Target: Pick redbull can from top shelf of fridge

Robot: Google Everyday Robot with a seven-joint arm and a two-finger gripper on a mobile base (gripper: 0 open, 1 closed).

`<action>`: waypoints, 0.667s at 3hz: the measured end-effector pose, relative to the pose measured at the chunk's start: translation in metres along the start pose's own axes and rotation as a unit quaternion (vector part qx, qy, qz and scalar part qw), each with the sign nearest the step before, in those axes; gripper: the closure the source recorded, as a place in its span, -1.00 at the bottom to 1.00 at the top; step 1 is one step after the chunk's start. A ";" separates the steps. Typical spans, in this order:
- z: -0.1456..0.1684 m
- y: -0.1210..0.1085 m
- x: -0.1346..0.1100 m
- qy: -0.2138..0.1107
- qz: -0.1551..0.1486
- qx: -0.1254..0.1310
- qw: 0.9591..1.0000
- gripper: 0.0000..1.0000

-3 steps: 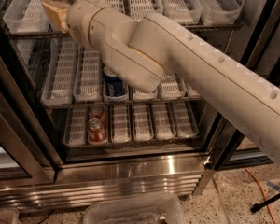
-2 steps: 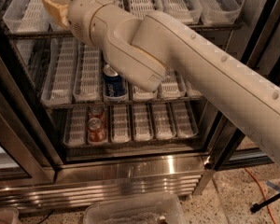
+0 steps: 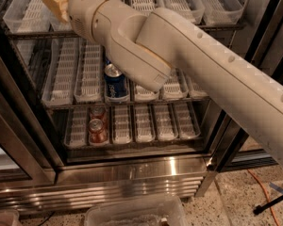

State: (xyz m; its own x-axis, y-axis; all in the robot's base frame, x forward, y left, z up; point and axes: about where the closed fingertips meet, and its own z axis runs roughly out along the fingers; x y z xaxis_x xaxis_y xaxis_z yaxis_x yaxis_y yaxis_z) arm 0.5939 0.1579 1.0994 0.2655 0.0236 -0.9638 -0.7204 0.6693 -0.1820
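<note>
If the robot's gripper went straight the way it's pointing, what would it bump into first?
Probably the clear-white slotted plastic tray at the left end of the top shelf. The tan gripper sits at the upper left of the view, pointing that way. Depth is unclear, so it may already be close.

speckled floor [image 3: 228, 199] under the fridge [image 3: 132, 171], clear plastic bin [image 3: 132, 212] sat on it right in front of the steel base, orange cord [image 3: 258, 183] trailing at right, black stand leg [image 3: 273, 202] beside it, claw [image 3: 53, 2] way up at the top shelf [image 3: 179, 4], left end
</note>
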 end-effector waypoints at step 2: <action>-0.017 0.037 0.000 0.009 0.004 -0.034 0.999 1.00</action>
State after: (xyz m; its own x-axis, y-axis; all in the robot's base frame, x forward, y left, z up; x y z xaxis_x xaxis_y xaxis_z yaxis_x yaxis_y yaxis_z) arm 0.5567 0.1697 1.0894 0.2485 0.0150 -0.9685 -0.7645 0.6170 -0.1866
